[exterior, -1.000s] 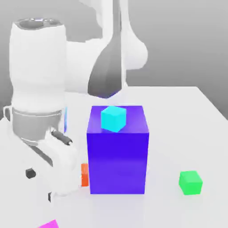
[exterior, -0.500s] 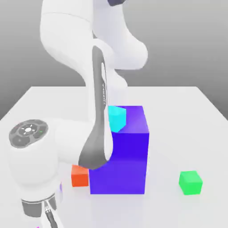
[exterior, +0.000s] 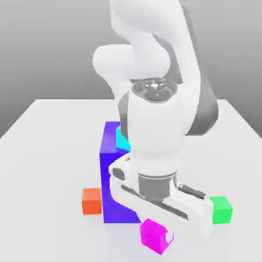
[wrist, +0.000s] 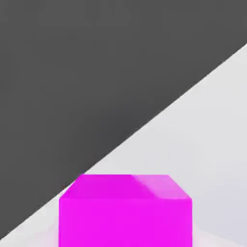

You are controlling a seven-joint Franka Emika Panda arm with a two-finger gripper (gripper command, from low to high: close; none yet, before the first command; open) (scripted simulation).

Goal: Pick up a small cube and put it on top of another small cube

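- Low in the exterior frame, a little right of centre, we see the small magenta cube sitting directly under our hand, with the fingers pinched shut on it; a pale fingertip shows against its right-hand face.
- We judge the cube to be held and off the bench, though the exterior view alone does not settle how far it is raised.
- From the hand view, the magenta cube sits at the bottom centre of the frame, squarely between the fingers, with pale bench beyond it and dark background in the upper left.
- The relation that matters for us: the cube is already in the grip, so the coming move turns on where the target lies from it. As a cube it has no long axis to align.
- Candidate small cubes: the orange cube lies to the left and slightly above in the exterior frame, just beside the big blue-violet block; the green cube lies to the right, close to our hand; a cyan cube rests atop the block, mostly hidden behind the arm.
- We judge the green cube the nearer, more open landing spot; the orange one is crowded by the block.
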